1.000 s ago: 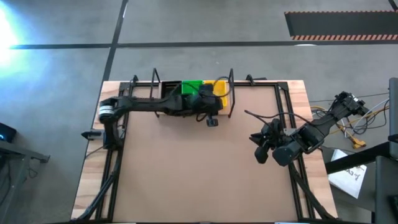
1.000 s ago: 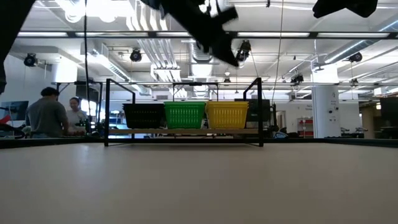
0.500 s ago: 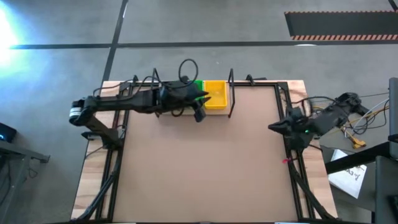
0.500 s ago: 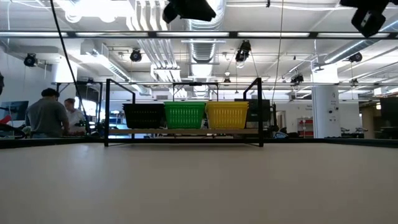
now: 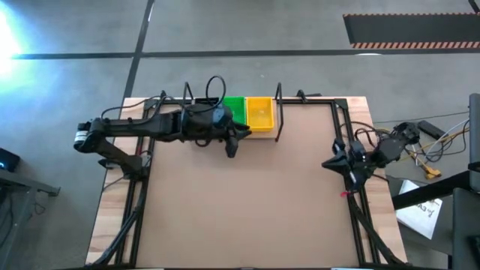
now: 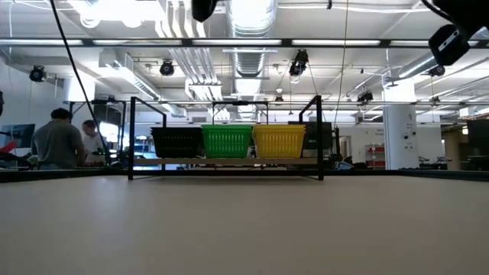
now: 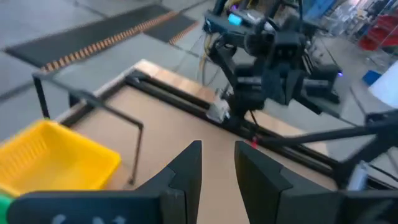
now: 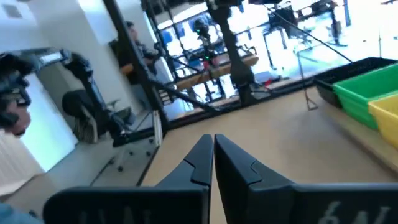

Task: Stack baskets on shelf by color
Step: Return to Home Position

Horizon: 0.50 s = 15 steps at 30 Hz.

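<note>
A black basket (image 6: 176, 142), a green one (image 6: 227, 141) and a yellow one (image 6: 279, 140) stand side by side, bottoms on the shelf plank (image 6: 225, 162) between black wire uprights at the table's far edge. From above, the green basket (image 5: 234, 109) and the yellow basket (image 5: 260, 114) show; my left arm covers the black one. My left gripper (image 5: 231, 148) hovers just in front of the shelf, slightly open and empty (image 7: 217, 152). My right gripper (image 5: 328, 163) hangs at the table's right edge, shut and empty (image 8: 213, 146).
Black frame rails (image 5: 346, 142) run along the table's left and right sides. The tan tabletop (image 5: 240, 202) spreads in front of the shelf. Cables and papers lie beyond the right edge. People stand in the room behind (image 6: 57, 137).
My left gripper has drawn back from above the baskets toward the table's left and slightly nearer, uncovering the yellow and green baskets. My right arm has folded back from over the table to the right edge. The baskets have stayed in place.
</note>
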Each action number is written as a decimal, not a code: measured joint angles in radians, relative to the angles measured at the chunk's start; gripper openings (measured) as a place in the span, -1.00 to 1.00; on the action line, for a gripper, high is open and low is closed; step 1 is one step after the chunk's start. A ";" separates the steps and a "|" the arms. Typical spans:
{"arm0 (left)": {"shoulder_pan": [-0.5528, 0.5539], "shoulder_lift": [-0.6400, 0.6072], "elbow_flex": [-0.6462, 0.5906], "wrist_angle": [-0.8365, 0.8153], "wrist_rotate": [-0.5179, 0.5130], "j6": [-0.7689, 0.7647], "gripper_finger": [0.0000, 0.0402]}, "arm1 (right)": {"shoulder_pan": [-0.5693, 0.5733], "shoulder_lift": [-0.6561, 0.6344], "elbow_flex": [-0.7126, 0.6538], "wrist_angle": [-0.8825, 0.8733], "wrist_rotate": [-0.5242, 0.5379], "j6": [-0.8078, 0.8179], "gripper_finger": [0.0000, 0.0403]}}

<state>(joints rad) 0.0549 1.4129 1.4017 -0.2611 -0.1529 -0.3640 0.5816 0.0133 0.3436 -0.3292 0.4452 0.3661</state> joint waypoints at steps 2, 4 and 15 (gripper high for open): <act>-0.017 -0.011 -0.002 -0.010 0.003 -0.025 -0.61 | -0.001 0.008 -0.045 0.062 -0.024 -0.014 -0.96; -0.036 -0.026 0.002 -0.010 0.003 -0.045 -0.61 | -0.002 0.012 -0.097 0.136 -0.057 -0.017 -0.96; -0.130 -0.084 -0.019 -0.011 -0.005 -0.154 -0.61 | -0.048 0.013 -0.333 0.520 -0.098 -0.071 -0.96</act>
<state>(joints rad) -0.0751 1.3287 1.3825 -0.2720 -0.1581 -0.5182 0.5331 0.0265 0.0110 0.1908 0.3469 0.2951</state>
